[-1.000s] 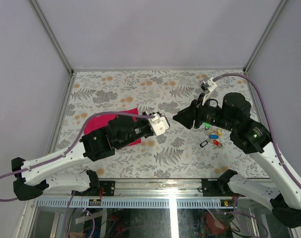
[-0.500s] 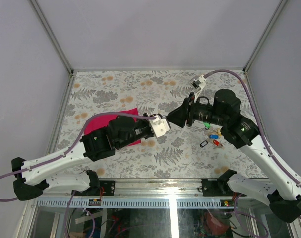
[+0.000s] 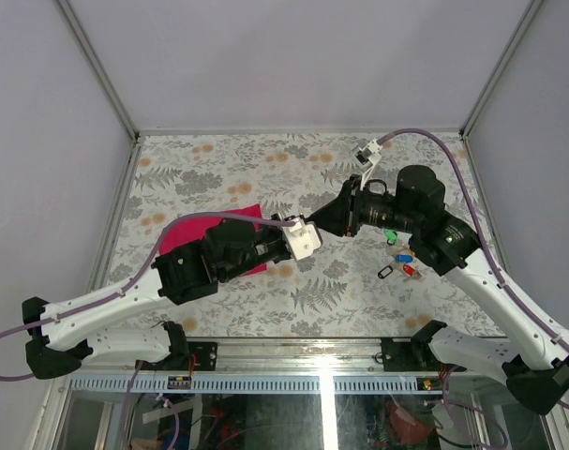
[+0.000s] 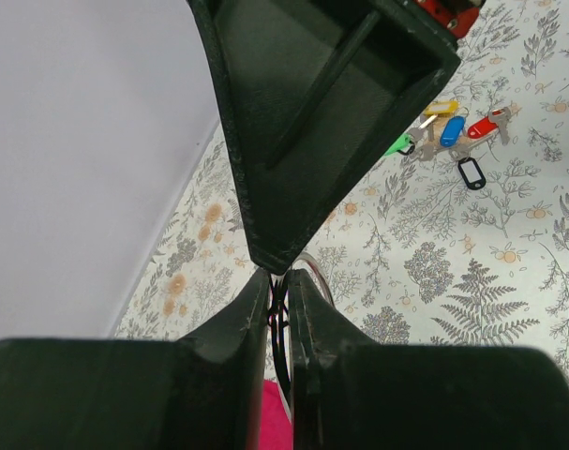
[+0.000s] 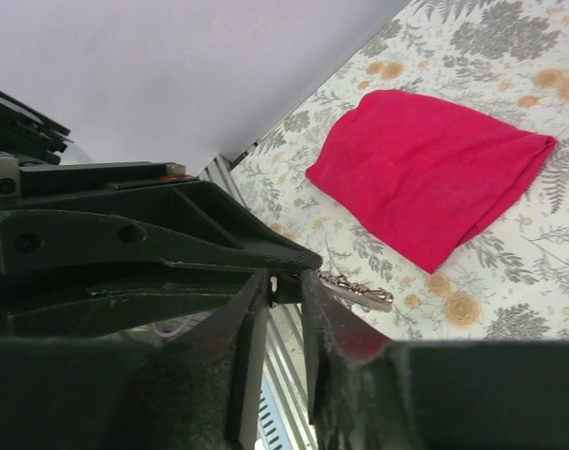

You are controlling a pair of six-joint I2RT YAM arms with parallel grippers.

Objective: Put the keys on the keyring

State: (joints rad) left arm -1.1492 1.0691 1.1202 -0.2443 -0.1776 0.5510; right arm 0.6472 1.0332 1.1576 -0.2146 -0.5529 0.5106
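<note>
Desk point(image 3: 218, 159): cream w/ grey fern & leaf print, orange blossoms. Folded magenta cloth point(image 5: 425, 187): plain. Small plastic-headed metal keys point(image 4: 453, 131): blue, yellow, red, green heads. Oval key tag point(image 4: 471, 172): black rim, pale centre. Thin silvery wire keyring point(image 4: 314, 274). Left claw point(image 4: 279, 309) & right claw point(image 5: 284, 309): matte black. Robot arms point(image 3: 97, 314): white & black. Cables point(image 3: 420, 131): lilac.

No text, label or number can be read anywhere.

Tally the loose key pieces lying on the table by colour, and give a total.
green key: 1
yellow key: 1
blue key: 1
red key: 1
black tag: 1
Total: 5
</note>
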